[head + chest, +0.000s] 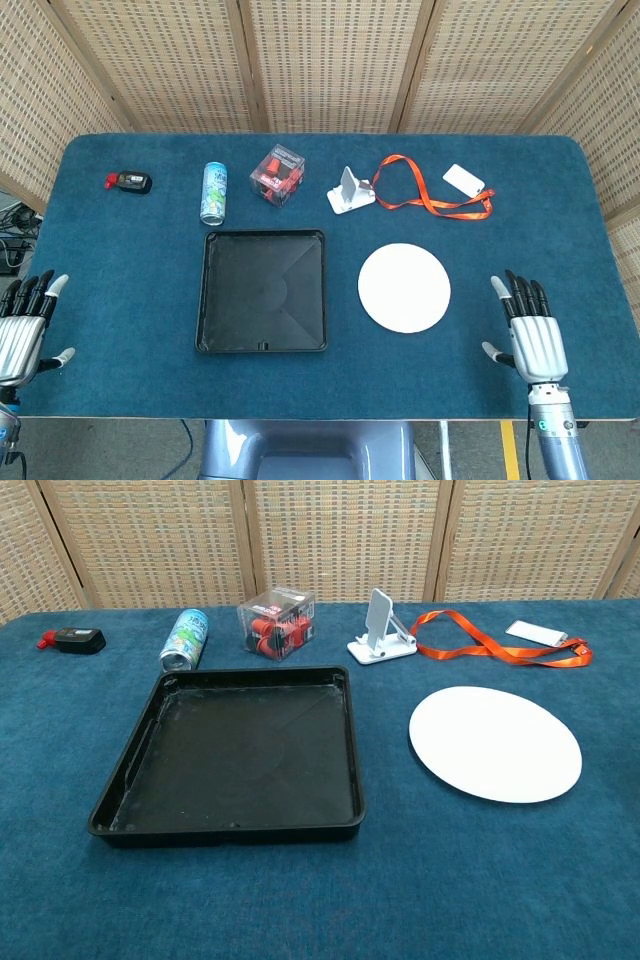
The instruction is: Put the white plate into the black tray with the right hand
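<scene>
A round white plate (404,288) (495,743) lies flat on the blue table, just right of the empty black tray (210,300) (130,770). My right hand (528,330) hovers near the table's front right, to the right of the plate and apart from it, fingers spread and holding nothing. At the front left edge, far from the tray, my left hand (22,325) is also open with its fingers apart. Neither hand shows in the chest view.
Along the back stand a red-and-black small device (129,181), a lying can (214,192), a clear box with red contents (278,175), a white phone stand (349,191), and an orange lanyard (430,195) with a white card (463,180).
</scene>
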`<state>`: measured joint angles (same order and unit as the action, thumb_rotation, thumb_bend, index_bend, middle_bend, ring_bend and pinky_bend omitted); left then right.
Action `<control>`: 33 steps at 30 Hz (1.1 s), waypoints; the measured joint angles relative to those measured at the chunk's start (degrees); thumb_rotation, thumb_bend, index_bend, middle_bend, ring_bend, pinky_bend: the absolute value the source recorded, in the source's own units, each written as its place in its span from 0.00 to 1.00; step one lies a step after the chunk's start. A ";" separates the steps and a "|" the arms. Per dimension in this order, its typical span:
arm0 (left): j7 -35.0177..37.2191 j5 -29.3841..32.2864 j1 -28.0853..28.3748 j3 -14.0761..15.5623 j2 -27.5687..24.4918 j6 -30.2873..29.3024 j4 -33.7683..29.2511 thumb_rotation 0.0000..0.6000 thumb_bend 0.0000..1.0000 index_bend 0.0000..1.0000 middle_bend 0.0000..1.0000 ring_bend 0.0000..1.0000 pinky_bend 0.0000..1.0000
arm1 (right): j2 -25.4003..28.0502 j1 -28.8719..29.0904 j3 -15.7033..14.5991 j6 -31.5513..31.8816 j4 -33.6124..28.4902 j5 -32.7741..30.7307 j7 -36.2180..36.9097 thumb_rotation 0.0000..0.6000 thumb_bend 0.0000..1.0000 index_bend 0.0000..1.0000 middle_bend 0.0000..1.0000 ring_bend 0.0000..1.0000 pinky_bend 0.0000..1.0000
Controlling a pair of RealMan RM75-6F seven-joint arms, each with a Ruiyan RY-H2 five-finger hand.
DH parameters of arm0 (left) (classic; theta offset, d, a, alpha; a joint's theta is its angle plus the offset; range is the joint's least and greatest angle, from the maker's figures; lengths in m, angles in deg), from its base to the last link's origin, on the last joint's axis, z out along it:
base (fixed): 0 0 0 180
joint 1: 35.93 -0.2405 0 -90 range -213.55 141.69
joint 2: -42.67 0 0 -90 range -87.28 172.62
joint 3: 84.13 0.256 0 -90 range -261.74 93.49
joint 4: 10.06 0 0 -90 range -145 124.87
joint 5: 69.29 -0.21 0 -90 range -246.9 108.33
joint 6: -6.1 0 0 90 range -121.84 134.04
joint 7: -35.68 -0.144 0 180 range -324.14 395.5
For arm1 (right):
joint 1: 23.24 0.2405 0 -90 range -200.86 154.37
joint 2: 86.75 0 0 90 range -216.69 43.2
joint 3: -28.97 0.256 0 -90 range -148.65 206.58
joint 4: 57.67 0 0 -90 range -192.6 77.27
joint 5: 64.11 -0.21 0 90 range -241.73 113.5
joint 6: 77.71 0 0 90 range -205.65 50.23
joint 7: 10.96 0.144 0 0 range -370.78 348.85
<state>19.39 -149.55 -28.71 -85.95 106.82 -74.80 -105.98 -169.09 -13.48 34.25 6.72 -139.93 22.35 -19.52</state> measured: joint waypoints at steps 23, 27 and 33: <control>0.11 0.90 0.14 -0.25 0.30 0.62 0.29 1.00 0.00 0.00 0.00 0.00 0.00 | -15.46 4.06 -1.33 -5.91 14.86 0.35 3.82 1.00 0.48 0.15 0.00 0.00 0.00; -0.13 1.27 0.21 -0.34 0.51 0.76 0.43 1.00 0.00 0.00 0.00 0.00 0.00 | -16.88 4.55 -1.27 -6.62 17.31 0.09 4.68 1.00 0.48 0.16 0.00 0.00 0.00; -0.51 1.64 0.36 -0.34 0.79 1.20 0.63 1.00 0.00 0.00 0.00 0.00 0.00 | -19.11 5.37 -0.95 -7.49 20.80 -0.29 6.00 1.00 0.48 0.18 0.00 0.00 0.00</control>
<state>18.87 -147.91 -28.35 -86.29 107.62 -73.60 -105.35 -188.20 -8.10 33.31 -0.76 -119.13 22.06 -13.52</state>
